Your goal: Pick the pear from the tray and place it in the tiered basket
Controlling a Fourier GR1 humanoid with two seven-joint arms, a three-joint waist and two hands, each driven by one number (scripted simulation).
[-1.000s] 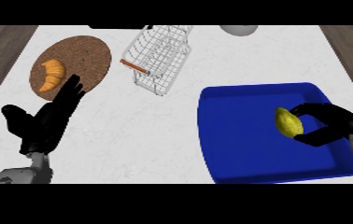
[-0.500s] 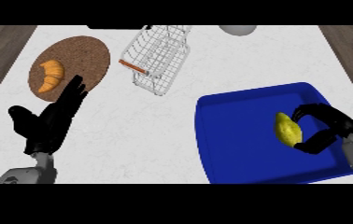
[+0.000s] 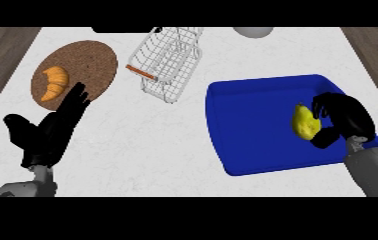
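Observation:
A yellow pear [image 3: 303,120] lies in the right part of the blue tray [image 3: 251,119]. My right hand [image 3: 342,117] sits just right of the pear with fingers and thumb curled round its right side. The white wire tiered basket [image 3: 168,63] stands at the back, left of the tray. At the lower left my left hand [image 3: 52,129] rests open, fingers straight and pointing up toward the cork mat.
A round cork mat [image 3: 83,66] with a croissant [image 3: 53,82] on it lies at the back left. A pale grey round object [image 3: 253,31] sits at the counter's far edge. Wooden floor shows past both side edges of the white counter.
The view has shifted slightly. My right hand has closed in round the pear's right side. The left hand stays open in the same pose.

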